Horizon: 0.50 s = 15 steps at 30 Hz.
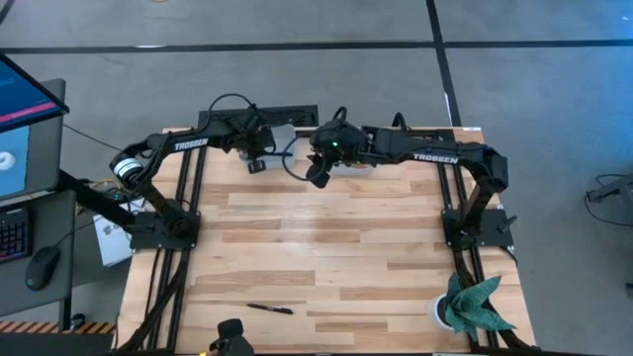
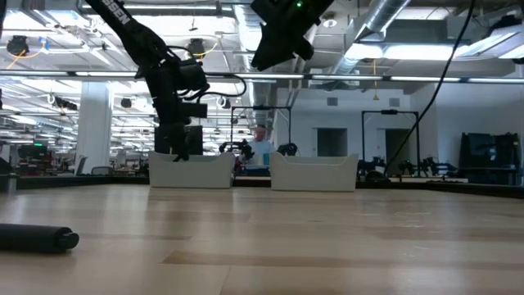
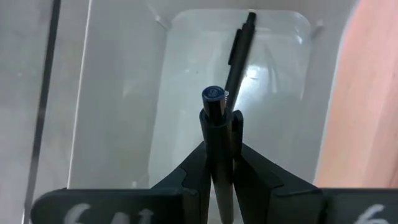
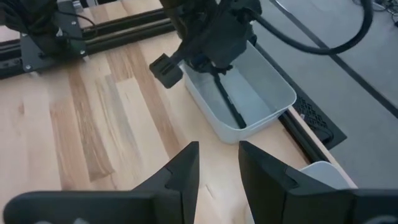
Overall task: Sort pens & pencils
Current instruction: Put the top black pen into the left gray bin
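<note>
The left pincer (image 3: 219, 163) is clamped on a black pen (image 3: 216, 134) and holds it over the left white bin (image 4: 249, 93) at the far edge of the table (image 1: 326, 257). In the left wrist view the pen stands between the two fingers with its round end towards the camera. A second pen (image 3: 239, 53) already lies on the floor of this bin, and its lower part is hidden behind the held pen.

The right pincer (image 4: 217, 171) hangs above the table just beside the bins, near the far edge. Its fingers are apart and there is nothing between them. In the low view only its dark body (image 2: 282, 33) is seen, cut off by the upper border.

A third pen (image 1: 269, 309) lies alone near the front edge of the table, well apart from both arms. In the low view it is a dark blurred bar (image 2: 37, 238), cut off at the left border.

The second white bin (image 2: 315, 172) stands beside the first one. From the low view I cannot see what is inside, and in the high view both bins are mostly covered by the arms. The pencils I cannot find in any view.

The whole middle of the table is open wood. A green plant (image 1: 473, 302) stands at the front right corner.
</note>
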### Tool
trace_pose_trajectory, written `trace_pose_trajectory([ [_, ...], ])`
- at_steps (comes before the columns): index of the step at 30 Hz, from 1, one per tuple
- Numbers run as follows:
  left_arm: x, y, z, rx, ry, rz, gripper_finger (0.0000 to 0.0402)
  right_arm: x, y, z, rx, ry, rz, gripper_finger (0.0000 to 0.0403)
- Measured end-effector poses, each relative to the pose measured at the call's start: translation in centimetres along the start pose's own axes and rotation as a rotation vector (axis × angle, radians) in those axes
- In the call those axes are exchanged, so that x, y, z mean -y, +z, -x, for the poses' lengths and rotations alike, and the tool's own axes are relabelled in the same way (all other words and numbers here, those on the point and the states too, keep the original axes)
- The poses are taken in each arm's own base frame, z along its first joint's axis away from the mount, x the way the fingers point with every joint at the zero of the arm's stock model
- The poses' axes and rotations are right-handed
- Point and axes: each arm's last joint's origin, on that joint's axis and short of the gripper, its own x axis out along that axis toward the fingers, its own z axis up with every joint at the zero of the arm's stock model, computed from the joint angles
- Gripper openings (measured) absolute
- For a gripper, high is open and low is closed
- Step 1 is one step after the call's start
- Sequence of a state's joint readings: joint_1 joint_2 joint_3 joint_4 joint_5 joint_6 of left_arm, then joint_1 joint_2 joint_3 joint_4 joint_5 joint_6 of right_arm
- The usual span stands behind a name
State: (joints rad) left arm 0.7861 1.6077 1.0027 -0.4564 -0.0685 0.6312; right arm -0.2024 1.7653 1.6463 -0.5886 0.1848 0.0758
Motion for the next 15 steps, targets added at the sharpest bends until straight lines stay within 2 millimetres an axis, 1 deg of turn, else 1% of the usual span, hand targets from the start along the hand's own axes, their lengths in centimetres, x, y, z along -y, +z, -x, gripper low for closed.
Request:
trace_pose_trajectory([
  [8, 0.16, -0.22, 0.0, -0.028, -0.009, -0.026, 0.0048, 0.04, -0.31, 0.01, -0.032, -0.003, -0.008, 0.0133],
  [15, -0.16, -0.3, 0.03, -0.077, 0.081, 0.002, 0.0048, 0.05, -0.3, -0.01, -0.032, -0.003, -0.008, 0.0134],
])
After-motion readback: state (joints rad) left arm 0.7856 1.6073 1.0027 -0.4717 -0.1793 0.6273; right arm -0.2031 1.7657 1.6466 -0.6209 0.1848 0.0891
